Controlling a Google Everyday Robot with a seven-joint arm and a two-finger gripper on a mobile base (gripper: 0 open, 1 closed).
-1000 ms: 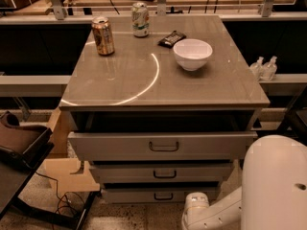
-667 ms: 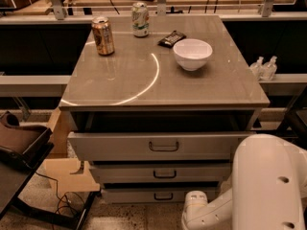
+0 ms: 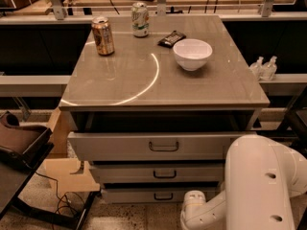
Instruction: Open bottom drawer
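At the foot of the grey cabinet (image 3: 144, 87) sits the bottom drawer (image 3: 127, 195), the lowest of three fronts, just above the speckled floor. Its flat grey face carries a small dark loop handle (image 3: 163, 196) at the middle, and it lies furthest back of the three. The middle drawer (image 3: 120, 173) juts a little further forward. The top drawer (image 3: 110, 146) stands out most, with a dark gap above it.

On the cabinet's top stand a brown can (image 3: 103, 36), a green-and-white can (image 3: 140, 19), a dark snack packet (image 3: 171, 38) and a white bowl (image 3: 192, 53).

Low on the right, the robot's white arm (image 3: 259, 186) fills the corner, one rounded joint close beside the bottom drawer's right end. The gripper is out of view — whether it is spread or closed cannot be told.
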